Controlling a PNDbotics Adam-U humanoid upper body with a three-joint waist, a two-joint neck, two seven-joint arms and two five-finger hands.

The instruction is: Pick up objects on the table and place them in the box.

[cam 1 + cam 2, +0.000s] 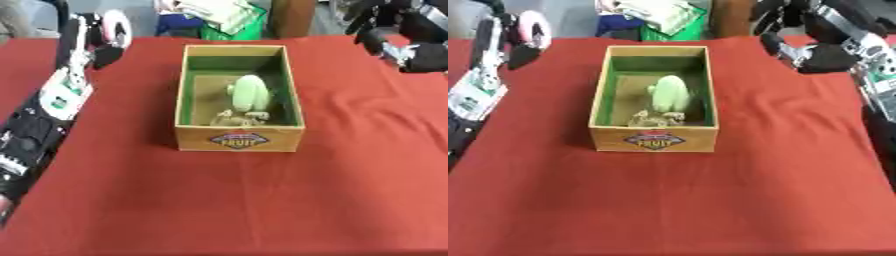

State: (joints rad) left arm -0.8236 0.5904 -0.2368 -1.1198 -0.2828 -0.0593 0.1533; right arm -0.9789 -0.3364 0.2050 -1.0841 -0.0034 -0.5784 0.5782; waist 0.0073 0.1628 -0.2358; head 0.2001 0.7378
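Lying inside the wooden box (239, 139), a pale green object (250, 92); right hand (802, 42), clearer in the right eye view, curled, holding nothing.

Left robot hand (103, 37) raised far left, right robot hand (798, 35) raised far right

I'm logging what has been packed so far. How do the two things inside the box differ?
The green object is large, smooth and pale green; the small item is beige and lumpy, too unclear to name. The green object lies mid-box; the small item sits nearer the labelled front wall. Both rest inside the box, with neither hand on them.
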